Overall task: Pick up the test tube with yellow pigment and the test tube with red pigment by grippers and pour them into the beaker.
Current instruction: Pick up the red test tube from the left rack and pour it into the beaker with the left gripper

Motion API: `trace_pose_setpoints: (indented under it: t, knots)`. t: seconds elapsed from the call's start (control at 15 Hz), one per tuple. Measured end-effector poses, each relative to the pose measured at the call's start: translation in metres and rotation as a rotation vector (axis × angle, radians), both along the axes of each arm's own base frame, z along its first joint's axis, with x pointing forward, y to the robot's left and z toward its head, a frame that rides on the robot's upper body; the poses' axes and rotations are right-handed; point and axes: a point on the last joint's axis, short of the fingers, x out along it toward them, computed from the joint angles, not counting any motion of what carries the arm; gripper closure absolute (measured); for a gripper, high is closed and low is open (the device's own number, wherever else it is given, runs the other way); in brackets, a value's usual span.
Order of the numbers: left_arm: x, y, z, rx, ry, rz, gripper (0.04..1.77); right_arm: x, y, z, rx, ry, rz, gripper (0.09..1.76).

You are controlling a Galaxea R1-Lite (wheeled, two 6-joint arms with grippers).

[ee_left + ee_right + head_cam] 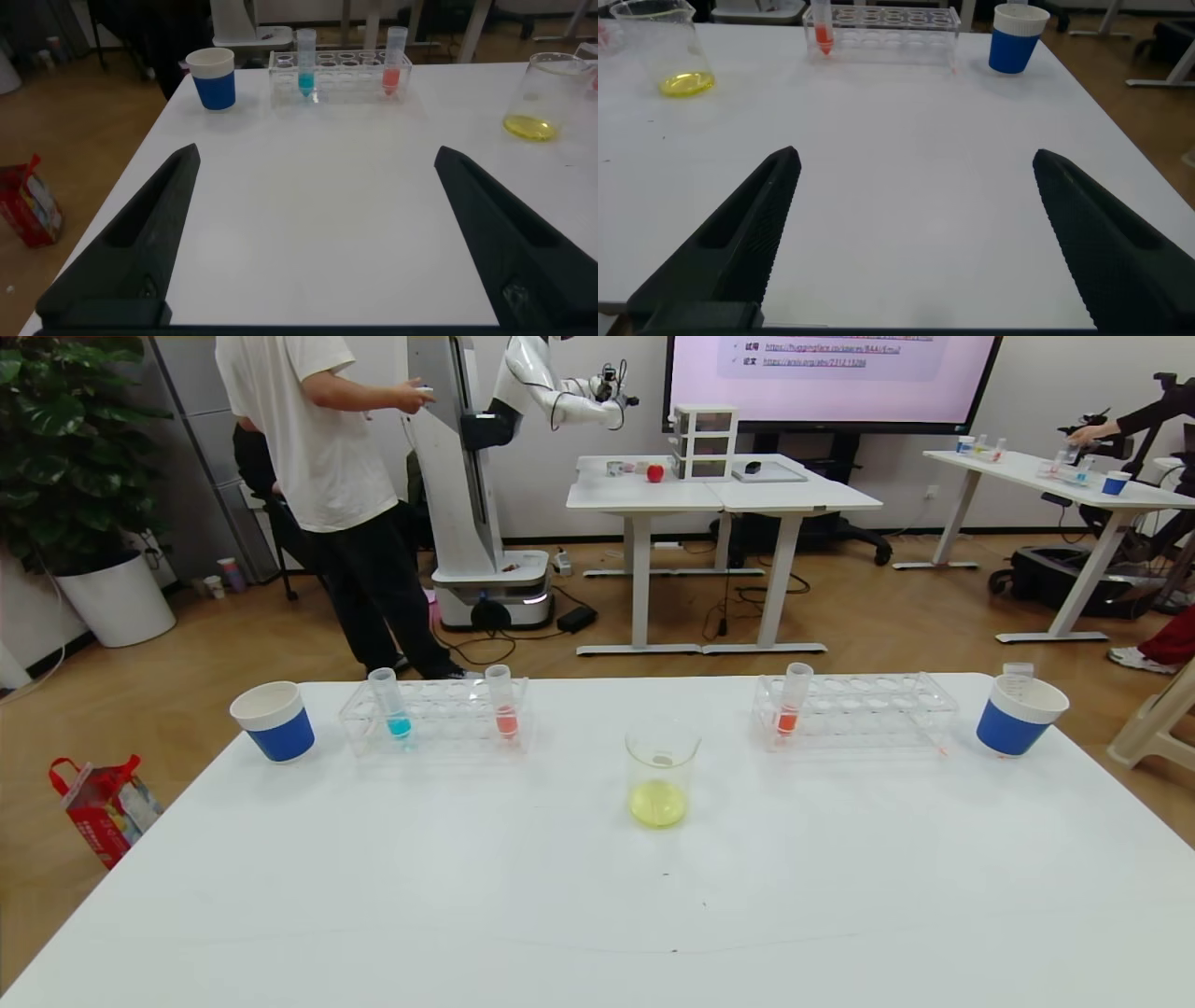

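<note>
A: Start from the beaker [662, 775]; what stands around it?

B: It sits upright near the middle of the white table [597, 896], mouth up, with a shallow pool of yellow liquid in its bottom; to its left and a little behind is 1 clear rack [434, 717], to its right and a little behind a 2nd clear rack [854, 711].

A: Count the tubes.

B: 3 in all; the left rack holds 2, a blue-liquid tube [389, 702] at the end far from the beaker and a test tube with red pigment [501, 701] at the end nearest it; the right rack holds 1 orange-red tube [793, 699] at its beaker-side end; all 3 stand with the long axis vertical, rims up, liquid at the bottom tip. I see no tube holding yellow liquid; the only yellow is inside the beaker.

A: Cups?

B: 2 blue-and-white paper cups; 1 left cup [274, 721] beyond the left rack, 1 right cup [1019, 713] beyond the right rack, both farther from the beaker than the racks.

A: And the grippers?

B: The left gripper [318, 233] hangs over bare table on the near side, left of the beaker, fingers spread wide with nothing between them; the right gripper [915, 233] hangs over bare table to the beaker's right, fingers likewise wide apart and empty.
</note>
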Motion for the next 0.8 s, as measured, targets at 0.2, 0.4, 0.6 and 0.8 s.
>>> trace_pose_setpoints:
  t: [0.2,0.4,0.6,0.8]
  knots:
    - [0.03,0.0,0.041,-0.02,-0.01,-0.015,0.06,0.0,0.0,0.0,0.0,0.0,0.0,0.11]
    - [0.083,-0.001,0.07,-0.027,-0.029,-0.024,0.06,0.0,0.0,0.0,0.0,0.0,0.0,0.11]
    - [0.144,-0.004,0.075,-0.03,-0.025,-0.026,0.06,0.0,0.0,0.0,0.0,0.0,0.0,0.11]
    - [0.202,-0.015,0.065,-0.04,-0.023,0.011,0.06,0.0,0.0,0.0,0.0,0.0,0.0,0.11]
